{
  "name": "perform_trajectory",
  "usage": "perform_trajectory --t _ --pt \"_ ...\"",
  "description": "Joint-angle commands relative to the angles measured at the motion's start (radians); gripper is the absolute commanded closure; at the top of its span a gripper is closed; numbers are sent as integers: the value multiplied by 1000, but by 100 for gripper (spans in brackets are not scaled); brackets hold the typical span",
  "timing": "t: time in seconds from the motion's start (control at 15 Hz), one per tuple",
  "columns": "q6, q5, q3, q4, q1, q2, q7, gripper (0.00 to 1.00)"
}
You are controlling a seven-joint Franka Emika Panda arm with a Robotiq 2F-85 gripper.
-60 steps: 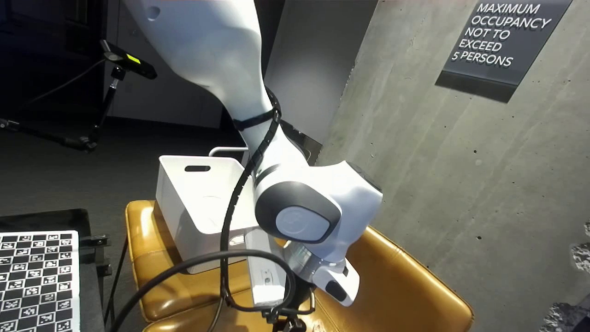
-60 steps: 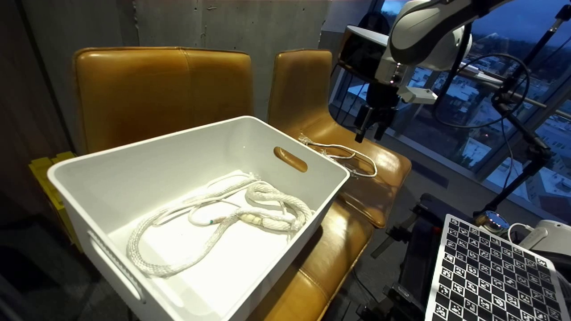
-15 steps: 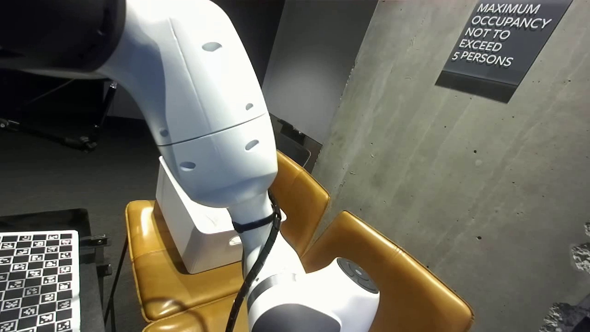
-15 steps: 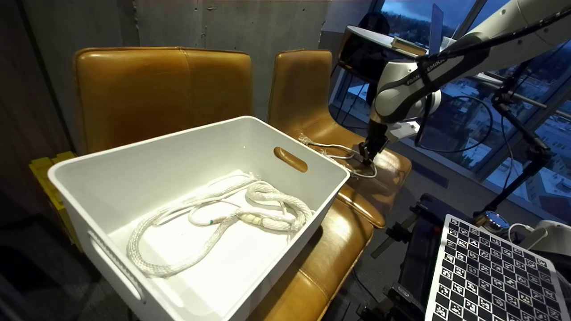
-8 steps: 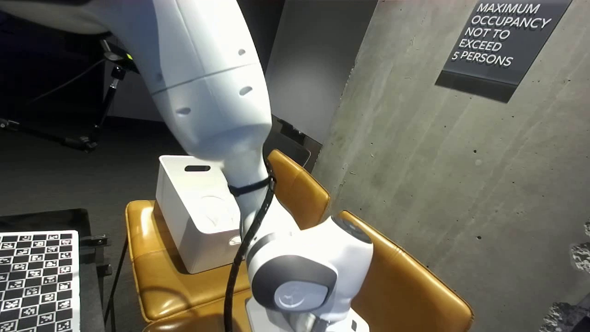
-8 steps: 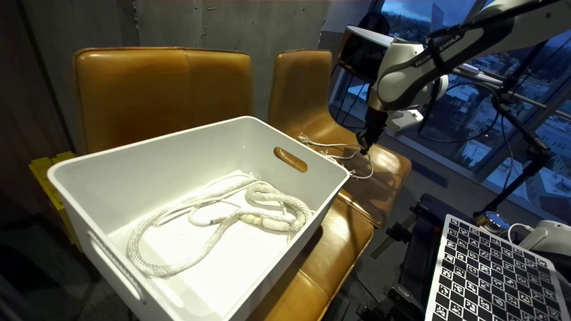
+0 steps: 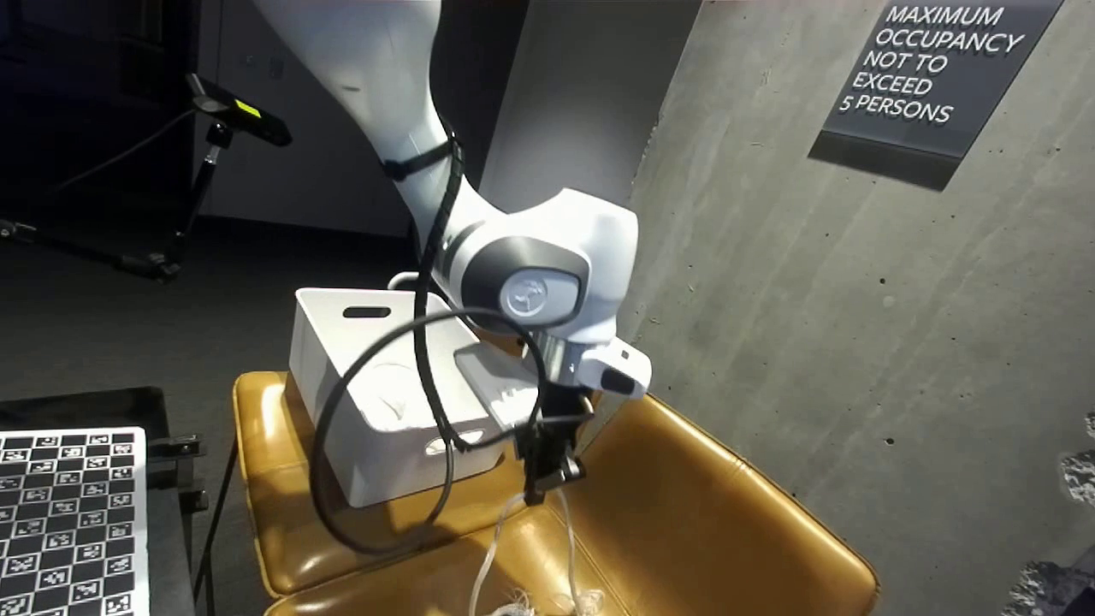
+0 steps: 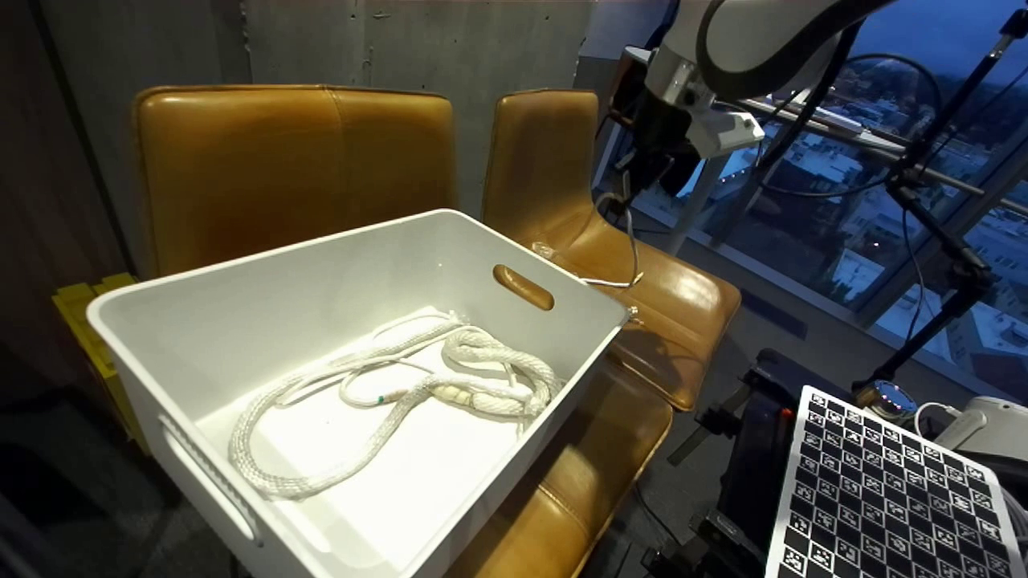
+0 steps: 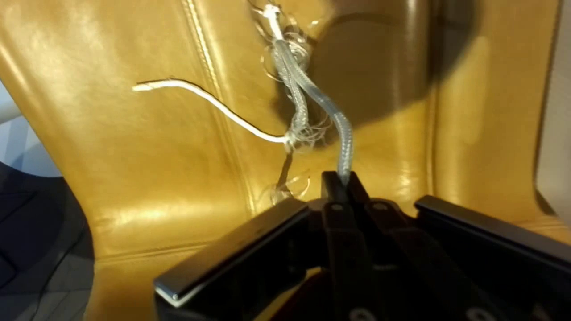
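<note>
Hanging from the black two-fingered gripper [image 9: 342,182] was a thin, greyish-white braided rope [image 9: 344,133], clamped between the fingertips and held above the seat of a tan leather chair [image 9: 156,187]; in an exterior view two drooping legs [image 7: 485,565] were seen below the grip. Frayed fibres [image 9: 301,133] and a loose, thin white strand [image 9: 214,101] were spread over the leather, though whether all were one piece could not be told. Just beside, a large white plastic bin [image 8: 321,297] with slotted handles was set on a second tan leather chair [image 8: 241,160], and thicker white braided rope [image 8: 293,486] was laid in loops inside it. If the smooth sheath was pinched too lightly, the rope could be lost through slipping, drawn out by its own trailing weight. The frayed fibres could be snagged on a seam or on the bin's rim if dragged low, and the black looped cable [image 7: 316,466] slung from the white robot arm [image 7: 368,77] could be caught on the same rim if swung too near.
</note>
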State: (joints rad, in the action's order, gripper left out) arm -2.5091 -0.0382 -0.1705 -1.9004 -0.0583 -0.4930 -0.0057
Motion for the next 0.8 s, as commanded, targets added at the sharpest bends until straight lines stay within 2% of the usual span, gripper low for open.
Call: perform_trajectory --t 0.0,0.4,0.53,0.73 --pt "33 -45 39 -110 82 158 101 99" --pt "58 -64 140 -222 207 296 244 99" --pt "88 -67 184 -215 245 335 288 99" --pt "161 -56 249 -143 285 369 327 99"
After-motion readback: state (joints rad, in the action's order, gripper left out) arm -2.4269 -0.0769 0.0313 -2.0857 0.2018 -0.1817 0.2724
